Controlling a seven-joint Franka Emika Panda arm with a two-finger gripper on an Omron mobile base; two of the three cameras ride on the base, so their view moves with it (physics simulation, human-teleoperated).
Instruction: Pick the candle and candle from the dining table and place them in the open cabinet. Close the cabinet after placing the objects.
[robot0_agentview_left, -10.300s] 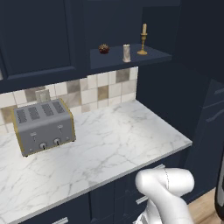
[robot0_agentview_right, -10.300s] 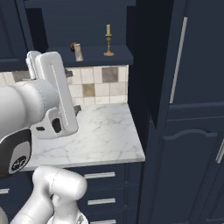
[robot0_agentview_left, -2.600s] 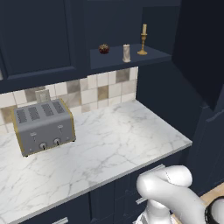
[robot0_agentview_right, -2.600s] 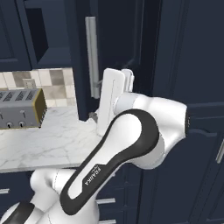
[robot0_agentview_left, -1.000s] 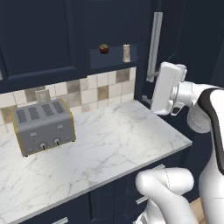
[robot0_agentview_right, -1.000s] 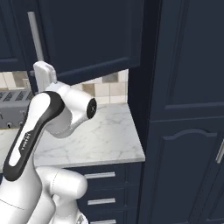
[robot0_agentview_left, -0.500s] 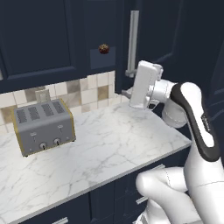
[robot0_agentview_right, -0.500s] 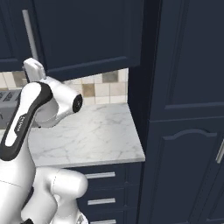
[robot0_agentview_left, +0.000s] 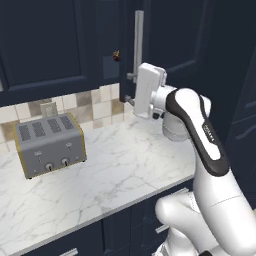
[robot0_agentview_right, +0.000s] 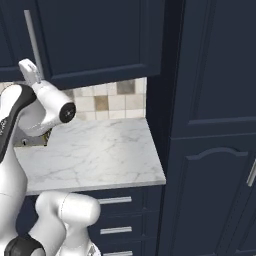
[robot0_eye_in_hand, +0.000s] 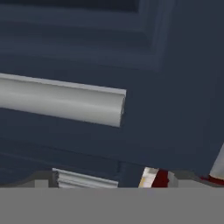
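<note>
One gripper (robot0_agentview_left: 131, 87) — open-jawed — against cabinet (robot0_agentview_left: 170, 35) handle (robot0_agentview_left: 138, 42).

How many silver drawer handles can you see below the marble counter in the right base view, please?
3: the top drawer handle, the middle drawer handle and the bottom drawer handle, stacked under the marble counter. The arm may hide others further left.

Glossy white rounded arm (robot0_agentview_left: 200, 135), dark joint bands
</note>
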